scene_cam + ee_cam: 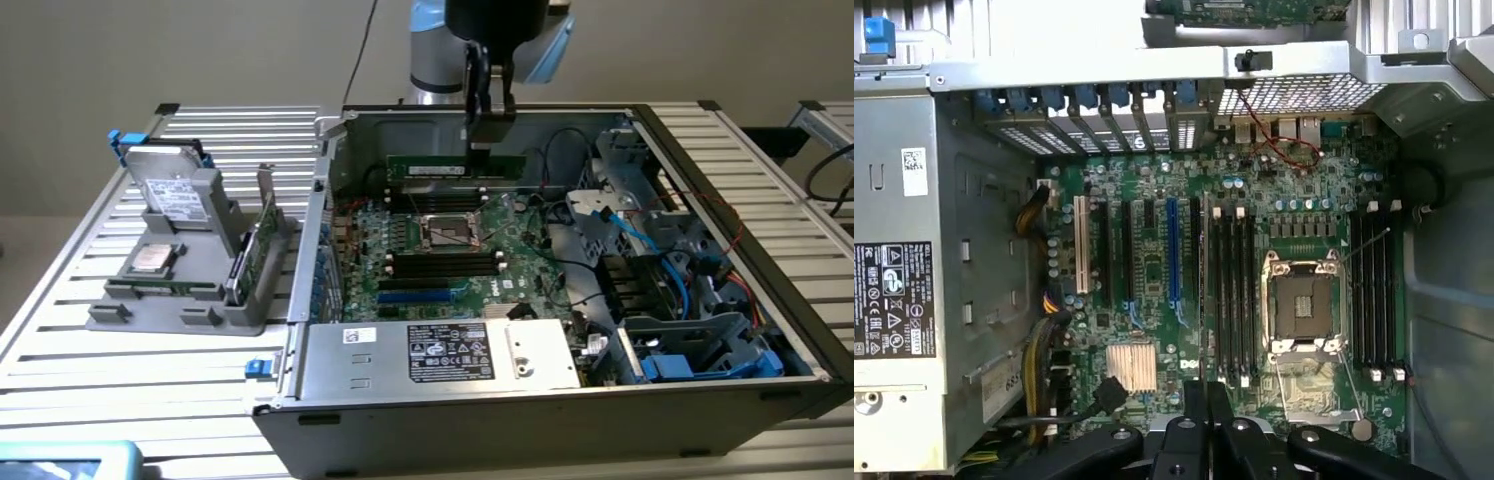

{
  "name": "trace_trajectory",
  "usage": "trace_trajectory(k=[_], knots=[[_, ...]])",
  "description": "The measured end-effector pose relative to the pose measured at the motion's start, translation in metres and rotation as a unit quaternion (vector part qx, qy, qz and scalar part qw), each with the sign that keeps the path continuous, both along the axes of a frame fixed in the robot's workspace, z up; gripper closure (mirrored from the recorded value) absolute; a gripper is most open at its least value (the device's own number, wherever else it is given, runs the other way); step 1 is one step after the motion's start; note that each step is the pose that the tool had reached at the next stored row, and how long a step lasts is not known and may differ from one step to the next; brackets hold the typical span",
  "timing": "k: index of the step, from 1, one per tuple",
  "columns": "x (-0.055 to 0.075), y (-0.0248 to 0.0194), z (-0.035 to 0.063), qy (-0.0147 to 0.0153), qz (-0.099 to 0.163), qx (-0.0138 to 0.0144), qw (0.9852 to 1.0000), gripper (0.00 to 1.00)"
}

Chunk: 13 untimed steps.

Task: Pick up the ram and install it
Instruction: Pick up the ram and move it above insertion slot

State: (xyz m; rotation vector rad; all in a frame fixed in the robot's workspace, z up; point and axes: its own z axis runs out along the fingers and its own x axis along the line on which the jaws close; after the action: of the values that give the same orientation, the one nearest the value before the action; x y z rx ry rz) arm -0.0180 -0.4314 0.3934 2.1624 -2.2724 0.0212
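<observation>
Clamping the long, thin dark-green circuit-board ram by its upper edge, the black two-fingered gripper hangs above the open grey sheet-metal computer case, its fingers clenched on the stick. The ram lies level, its flat face with a pale label strip turned to the near side. It sits over the middle of the green, densely studded motherboard, on the near side of the square silver-framed processor socket. Its lower edge touches no slot.

In the wrist view the ram shows edge-on as a thin pale line running out from the gripper, just beside a bank of long black plastic slots.

A boxy metal power supply with a white printed label fills the case's near side. On the exterior view's left, the ribbed aluminium table bears a grey moulded plastic holder. The holder carries a silver rectangular hard drive and an upright green card.
</observation>
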Motion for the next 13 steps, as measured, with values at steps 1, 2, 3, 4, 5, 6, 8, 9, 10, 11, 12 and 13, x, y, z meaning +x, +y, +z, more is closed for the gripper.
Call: trace_trajectory(k=[1,2,3,4,5,6,8,9,10,11,12,13], knots=[[0.0,0.002,-0.0001,-0.0001,0.0,0.0006,1.0,0.88],[0.0,0.0043,-0.0001,-0.0003,0.0,0.0012,1.0,0.88],[0.001,0.0064,-0.0002,-0.0003,0.0,0.0018,1.0,0.88],[0.001,0.0086,-0.0004,-0.0004,0.001,0.0023,1.0,0.88],[0.001,0.011,-0.0007,-0.0004,0.001,0.0026,1.0,0.88],[0.001,0.0131,-0.001,-0.0004,0.001,0.0026,1.0,0.88],[0.001,0.0153,-0.0015,-0.0004,0.003,0.0028,1.0,0.88],[0.001,0.0162,-0.0017,-0.0003,0.003,0.0028,1.0,0.88],[0.001,0.0172,-0.002,-0.0003,0.004,0.0029,1.0,0.88],[0.001,0.0183,-0.0022,-0.0003,0.005,0.0029,1.0,0.88],[0.001,0.0195,-0.0026,-0.0003,0.006,0.003,1.0,0.88],[0.001,0.021,-0.003,-0.0003,0.007,0.003,1.0,0.88]])
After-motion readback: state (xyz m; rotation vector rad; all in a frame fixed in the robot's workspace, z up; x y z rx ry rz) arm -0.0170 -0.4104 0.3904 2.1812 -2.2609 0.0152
